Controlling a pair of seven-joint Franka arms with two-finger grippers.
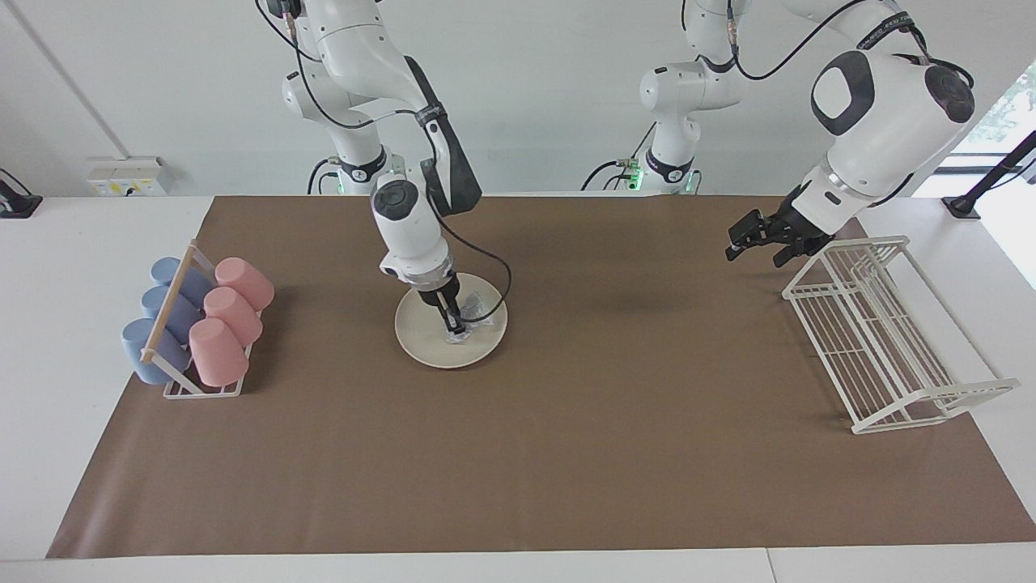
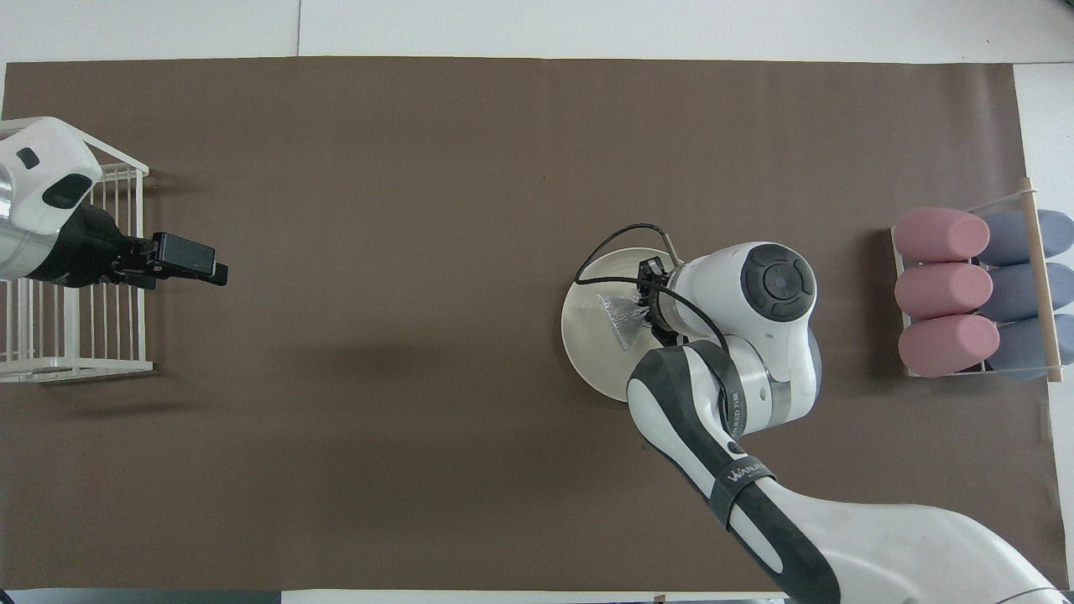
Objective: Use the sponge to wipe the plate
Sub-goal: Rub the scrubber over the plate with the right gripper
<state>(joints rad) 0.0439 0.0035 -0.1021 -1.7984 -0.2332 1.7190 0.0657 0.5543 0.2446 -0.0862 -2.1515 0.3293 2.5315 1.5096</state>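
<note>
Right gripper [image 1: 456, 322] is clenched on the sponge [image 1: 473, 310], pressing it onto the plate [image 1: 429, 344]. Taking the plate as landmark: the mat [image 1: 566, 453] lies under it, the wire rack [image 1: 878, 340] stands well apart toward the left arm's end, the cup rack [image 1: 194, 324] toward the right arm's end. Left gripper [image 1: 757, 239] waits over the mat beside the wire rack, fingers parted.
</note>
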